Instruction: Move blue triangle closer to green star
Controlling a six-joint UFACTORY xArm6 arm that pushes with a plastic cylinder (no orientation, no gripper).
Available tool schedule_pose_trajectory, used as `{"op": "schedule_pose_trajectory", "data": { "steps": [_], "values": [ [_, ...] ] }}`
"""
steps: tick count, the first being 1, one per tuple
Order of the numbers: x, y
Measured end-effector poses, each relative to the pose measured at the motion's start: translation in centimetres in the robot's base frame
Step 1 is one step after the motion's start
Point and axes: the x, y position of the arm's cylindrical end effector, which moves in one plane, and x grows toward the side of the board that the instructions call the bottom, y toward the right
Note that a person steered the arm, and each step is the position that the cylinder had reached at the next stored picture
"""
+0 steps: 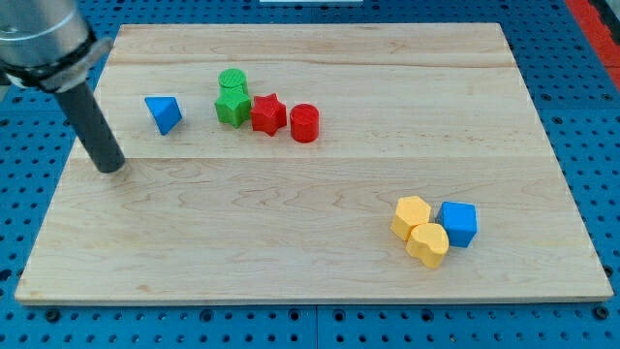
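Camera view: my tip [111, 167] (tilted rod) left of blue triangle [163, 113]

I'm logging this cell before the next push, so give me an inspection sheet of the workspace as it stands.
Surface: pale wooden board, lying flat on a blue perforated base.
Job's things: blue triangle at the view's upper left; green star to its right, apart from it.
Clutter: green cylinder touching the green star from behind; red star and red cylinder to the star's right; two yellow blocks and a blue block clustered at the view's lower right.
Hand: none; my tip rests left of and below the blue triangle, not touching it.
Cables: nothing seen.
Surroundings: red strip at the view's top right.
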Motion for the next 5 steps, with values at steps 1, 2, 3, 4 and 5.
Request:
{"op": "schedule_pose_trajectory", "data": {
  "steps": [1,2,3,4,5],
  "values": [
    [0.0,-0.2],
    [-0.1,-0.2],
    [-1.2,0.0],
    [-2.1,-0.2],
    [-2.1,-0.5]
  ]
}}
